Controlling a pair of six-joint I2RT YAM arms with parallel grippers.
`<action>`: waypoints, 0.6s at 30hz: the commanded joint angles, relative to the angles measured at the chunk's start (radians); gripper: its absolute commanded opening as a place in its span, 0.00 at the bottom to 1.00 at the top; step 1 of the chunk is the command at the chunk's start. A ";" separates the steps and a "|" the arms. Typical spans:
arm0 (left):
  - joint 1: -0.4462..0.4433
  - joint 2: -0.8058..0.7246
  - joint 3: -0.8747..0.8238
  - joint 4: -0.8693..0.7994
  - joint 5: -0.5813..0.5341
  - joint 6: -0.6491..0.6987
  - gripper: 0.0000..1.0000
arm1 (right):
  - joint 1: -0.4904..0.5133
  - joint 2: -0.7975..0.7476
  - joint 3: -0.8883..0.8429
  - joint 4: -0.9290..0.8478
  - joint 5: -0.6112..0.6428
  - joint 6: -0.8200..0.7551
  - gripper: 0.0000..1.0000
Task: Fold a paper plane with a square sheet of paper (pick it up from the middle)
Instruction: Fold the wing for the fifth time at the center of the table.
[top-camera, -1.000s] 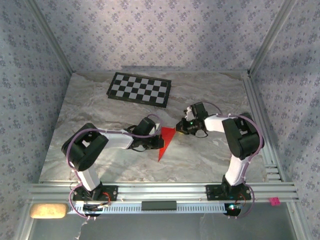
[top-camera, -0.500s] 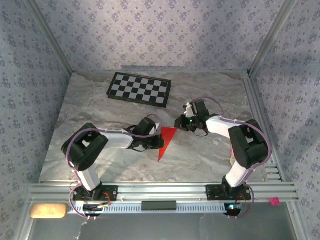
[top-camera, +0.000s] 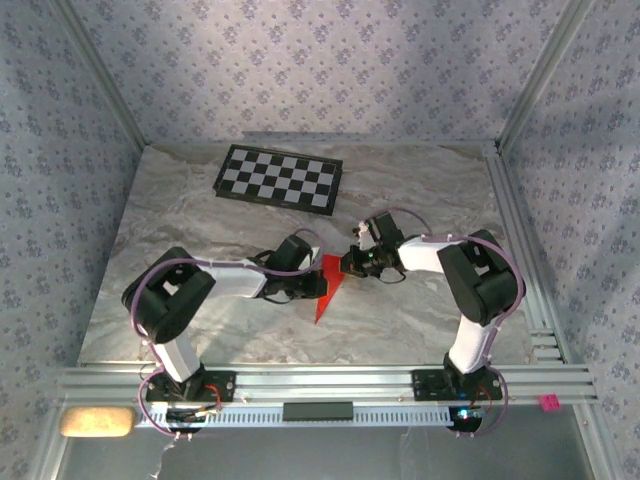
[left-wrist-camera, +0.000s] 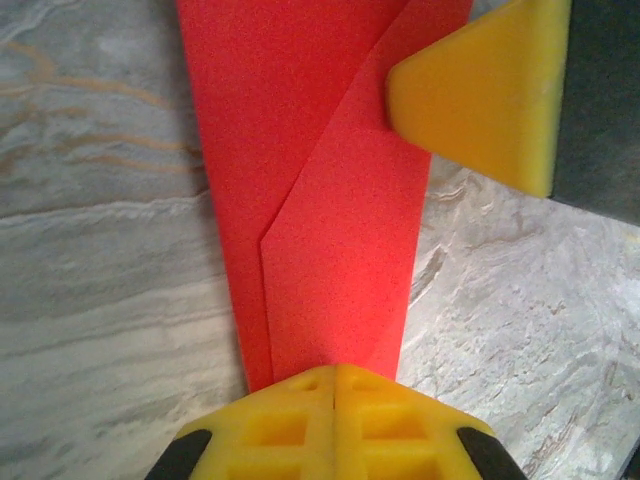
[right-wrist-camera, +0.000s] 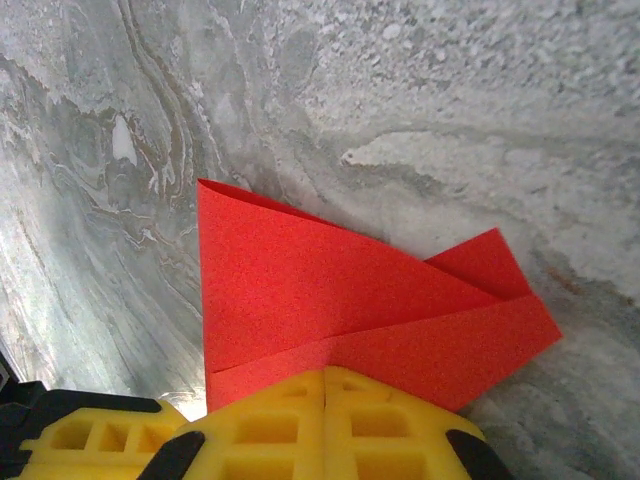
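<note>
My left end effector is pressed together, yellow tips side by side, and the red paper runs out from under them toward 12 o'clock, with one slanting crease across it. My right end effector is pressed together too, its tips set on the paper's near edge, where two folded layers overlap. From above, the paper lies flat on the table between both end effectors as a long pointed shape, its point toward 6 o'clock. The left tips are at its 9 o'clock side and the right tips at its 1 o'clock corner. A checkerboard lies well apart toward 11 o'clock.
</note>
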 joint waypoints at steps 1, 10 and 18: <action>-0.009 -0.044 -0.005 -0.172 -0.033 0.001 0.02 | -0.015 0.032 -0.051 -0.060 0.104 -0.002 0.01; -0.010 -0.126 0.083 -0.147 0.003 -0.054 0.07 | -0.016 0.023 -0.055 -0.054 0.098 -0.003 0.01; -0.052 0.015 0.205 -0.148 0.057 -0.047 0.07 | -0.016 0.028 -0.055 -0.052 0.095 0.000 0.01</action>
